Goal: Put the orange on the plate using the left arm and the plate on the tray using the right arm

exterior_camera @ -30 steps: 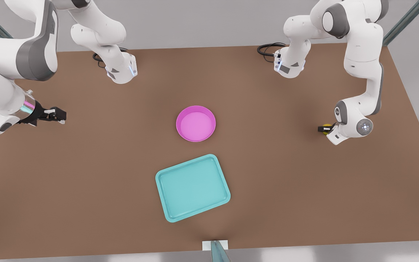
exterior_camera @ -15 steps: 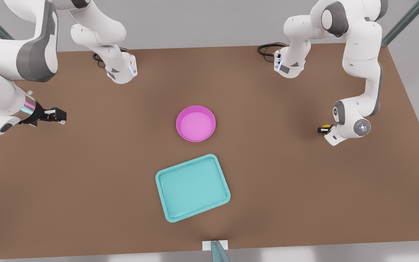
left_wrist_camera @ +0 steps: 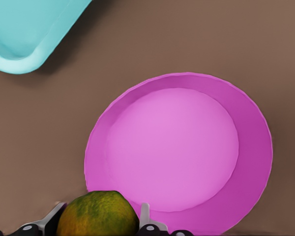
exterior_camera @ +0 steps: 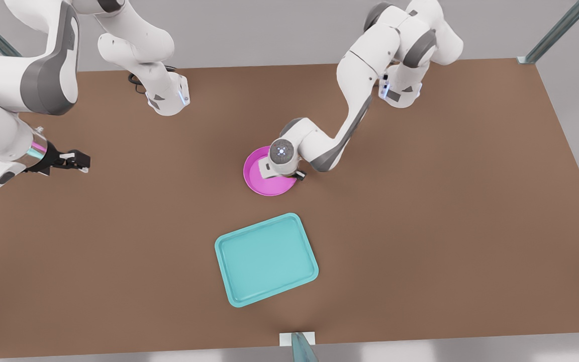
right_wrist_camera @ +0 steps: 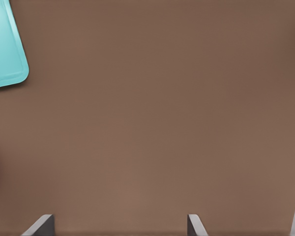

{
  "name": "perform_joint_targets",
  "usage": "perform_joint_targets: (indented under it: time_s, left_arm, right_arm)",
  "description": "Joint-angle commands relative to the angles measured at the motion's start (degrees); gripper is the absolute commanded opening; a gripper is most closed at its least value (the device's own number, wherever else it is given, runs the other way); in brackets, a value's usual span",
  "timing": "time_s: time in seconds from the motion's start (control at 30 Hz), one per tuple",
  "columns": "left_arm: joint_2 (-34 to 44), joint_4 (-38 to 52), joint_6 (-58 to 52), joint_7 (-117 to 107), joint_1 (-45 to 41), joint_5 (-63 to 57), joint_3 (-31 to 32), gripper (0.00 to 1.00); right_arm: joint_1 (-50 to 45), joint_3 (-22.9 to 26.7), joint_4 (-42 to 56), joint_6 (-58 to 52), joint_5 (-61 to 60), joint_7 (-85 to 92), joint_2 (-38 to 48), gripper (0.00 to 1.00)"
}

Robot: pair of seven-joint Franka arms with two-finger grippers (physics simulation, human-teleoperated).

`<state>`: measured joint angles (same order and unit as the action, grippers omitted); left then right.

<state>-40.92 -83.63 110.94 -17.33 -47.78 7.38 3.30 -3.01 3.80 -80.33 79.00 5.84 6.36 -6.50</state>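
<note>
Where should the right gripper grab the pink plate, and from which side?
Probably the plate's raised rim, one finger inside, one outside, from above on the front view's left side. The dish is shallow, that side faces the open right gripper, and the left gripper with the orange crowds the other.

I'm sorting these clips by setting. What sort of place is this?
Likely a simulated lab tabletop, not a kitchen: a bare brown table with two white arms bolted to it. The left gripper holds an orange over a pink plate, near a tray; the right gripper waits.
</note>
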Motion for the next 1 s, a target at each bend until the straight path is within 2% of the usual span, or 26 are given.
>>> perform_joint_targets:
  time_s: [0.0, 0.03, 0.07, 0.13, 0.17, 0.27, 0.3, 0.33, 0.37, 0.4, 0.43, 0.47, 0.5, 0.53, 0.57, 0.6, 0.63, 0.67, 0.73, 0.8, 0.87, 0.97]
  left_arm:
    - [-0.9, 0.4, -3.9, -47.9, -0.8, 3.1, 0.8, 0.62]
    - [-1.5, 0.5, -2.5, -48.2, -1.2, 3.2, 1.0, 0.62]
    - [-2.8, 1.6, -2.1, -48.3, -1.2, 3.1, 1.0, 0.71]
    - [-3.5, 2.2, 0.1, -50.2, -1.2, 3.1, 1.0, 0.79]
    - [-3.6, 2.5, 0.2, -50.3, -1.2, 3.1, 1.0, 1.00]
    - [-1.5, 2.5, -2.0, -48.2, 0.4, 3.0, 0.6, 1.00]
    - [0.6, 2.6, -7.8, -47.0, 0.5, 2.9, -1.4, 1.00]
    - [7.6, 3.3, -21.7, -33.1, 4.4, 6.2, -7.3, 1.00]
    - [13.1, 8.4, -38.8, -16.0, 8.3, 6.7, -16.6, 1.00]
    - [14.1, 13.6, -46.5, -2.7, 8.5, 6.4, -27.6, 1.00]
    - [14.1, 16.6, -49.9, 7.5, 8.5, 6.2, -37.4, 1.00]
    - [15.2, 17.2, -50.4, 12.1, 8.5, 6.2, -42.9, 1.00]
    - [15.6, 17.2, -50.4, 12.8, 8.6, 6.2, -45.3, 1.00]
    - [16.9, 17.1, -50.4, 13.0, 11.9, 6.7, -44.9, 1.00]
    - [20.1, 16.4, -49.4, 11.8, 20.1, 4.7, -34.1, 1.00]
    - [23.2, 16.0, -47.9, 10.7, 34.6, -5.0, -13.2, 1.00]
    - [28.0, 9.2, -40.4, 7.9, 37.7, -8.0, -7.6, 1.00]
    - [34.3, 1.2, -32.8, 8.1, 37.8, -8.0, -7.7, 1.00]
    - [30.0, 8.8, -40.7, 8.7, 37.5, -8.3, -7.3, 1.00]
    - [29.9, 8.9, -40.7, 7.7, 37.4, -8.4, -7.3, 1.00]
    - [29.6, 8.9, -41.1, 8.5, 37.3, -8.1, -7.3, 1.00]
    - [29.6, 9.0, -41.0, 7.6, 37.3, -7.8, -7.3, 1.00]
  right_arm:
    - [0.0, 0.1, 0.0, 0.1, 0.0, 0.1, 0.0, 1.00]
    - [0.0, 0.1, 0.0, 0.1, 0.0, 0.1, 0.0, 1.00]
    - [0.0, 0.1, 0.0, 0.2, 0.0, 0.1, -0.1, 1.00]
    - [0.0, 0.1, 0.0, 0.2, 0.0, 0.1, -0.1, 1.00]
    - [0.0, 0.1, 0.0, 0.3, 0.0, 0.1, -0.2, 1.00]
    - [0.0, 0.1, 0.0, 0.3, 0.0, 0.1, -0.5, 1.00]
    - [0.0, 0.1, -0.6, 0.3, -0.1, 0.1, -0.5, 1.00]
    - [-0.1, 0.1, -2.4, 0.2, -3.3, 0.1, -2.0, 1.00]
    - [-0.8, 0.0, -6.5, 0.4, -8.5, 0.1, -3.3, 1.00]
    - [-2.0, -0.1, -7.9, 0.6, -15.1, 0.1, -6.6, 1.00]
    - [-4.8, -0.2, -9.7, 5.7, -17.9, 0.0, -9.3, 1.00]
    - [-7.4, -0.5, -13.7, 13.4, -20.0, -0.5, -9.7, 1.00]
    - [-9.9, -0.6, -19.1, 22.4, -22.0, -0.5, -9.3, 1.00]
    - [-13.1, -0.6, -26.6, 33.9, -24.1, -0.6, -8.4, 1.00]
    - [-15.4, -0.6, -31.2, 40.7, -26.1, -3.5, -7.7, 1.00]
    - [-18.0, -0.6, -34.1, 44.5, -26.4, -8.2, -7.2, 1.00]
    - [-19.8, -0.6, -34.2, 44.5, -28.1, -11.1, -7.7, 1.00]
    - [-21.9, -0.6, -34.5, 44.7, -29.3, -12.1, -8.4, 1.00]
    - [-25.4, -0.6, -35.9, 49.0, -30.4, -12.3, -10.0, 1.00]
    - [-29.8, -0.8, -36.2, 58.4, -30.9, -12.3, -14.3, 1.00]
    - [-30.2, -2.8, -36.5, 65.9, -32.7, -12.3, -17.8, 1.00]
    - [-30.6, -4.9, -40.2, 72.6, -33.3, -12.3, -17.8, 1.00]
